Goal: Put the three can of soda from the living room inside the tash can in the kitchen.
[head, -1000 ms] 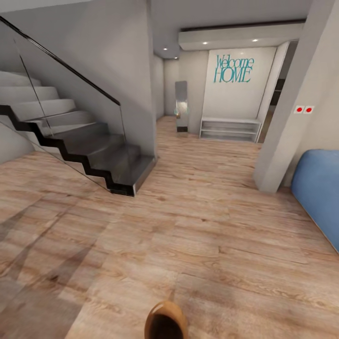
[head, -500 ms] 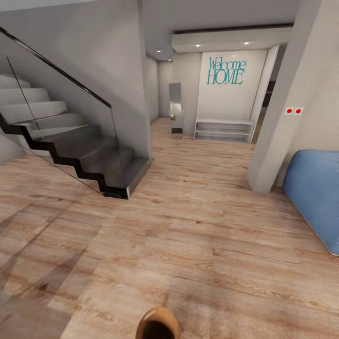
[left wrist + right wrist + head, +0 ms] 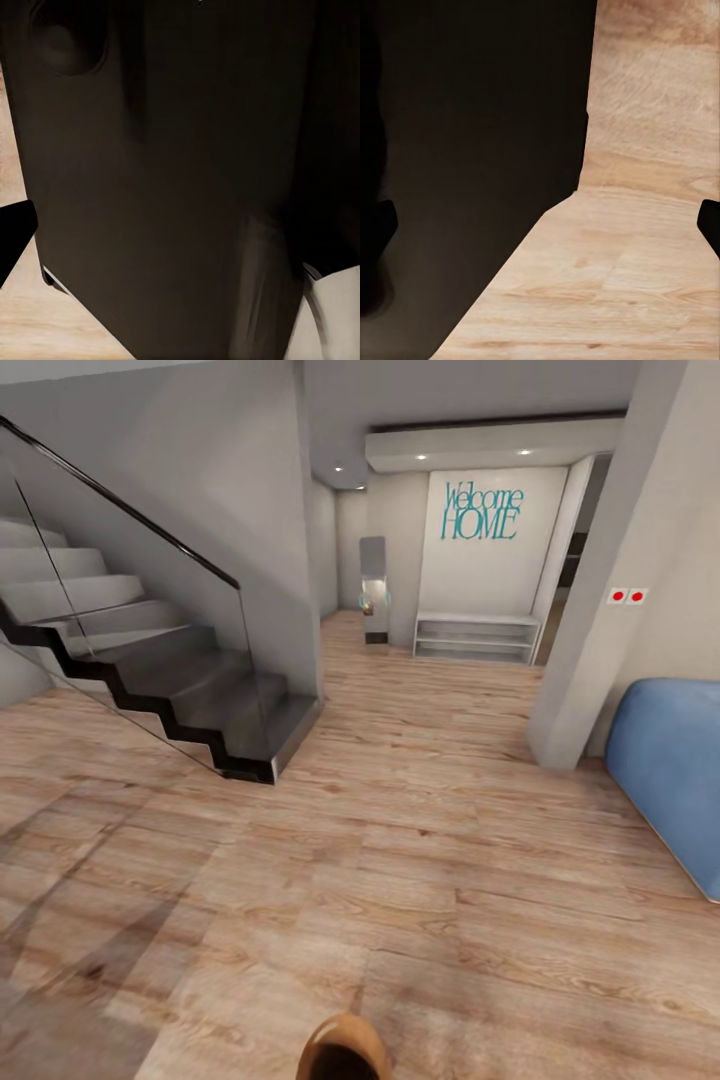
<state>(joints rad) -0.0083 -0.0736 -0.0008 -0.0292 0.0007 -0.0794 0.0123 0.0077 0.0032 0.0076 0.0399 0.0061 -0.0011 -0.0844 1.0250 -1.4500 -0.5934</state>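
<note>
Head view, room: I am looking across a warm wood-plank floor [image 3: 430, 880] in an open hall. A dark stepped staircase with a glass balustrade [image 3: 170, 680] rises at the left. A white wall with teal "Welcome HOME" lettering [image 3: 482, 510] stands far ahead above a low white shelf unit [image 3: 474, 637]. A grey pillar [image 3: 600, 610] and a rounded blue upholstered seat [image 3: 672, 780] are at the right.

Head view, task thing: A glossy brown rounded rim [image 3: 345, 1050] shows at the bottom edge, close to my trunk. I take it for the trash can, mouth facing up and long axis near upright, though I cannot be sure. I see no soda cans.

Left wrist view: A dark body panel [image 3: 172, 172] sits close before the lens, with a strip of floor beside it. I cannot tell how the jaws stand.

Right wrist view: A dark panel [image 3: 472, 150] beside bare planks [image 3: 637, 247]. A black tip shows at each side edge with nothing between, but I cannot tell the jaw opening.

Risk: While driving, I judge the base could clip the lowest stair or the pillar. The cameras show little to the sides.
</note>
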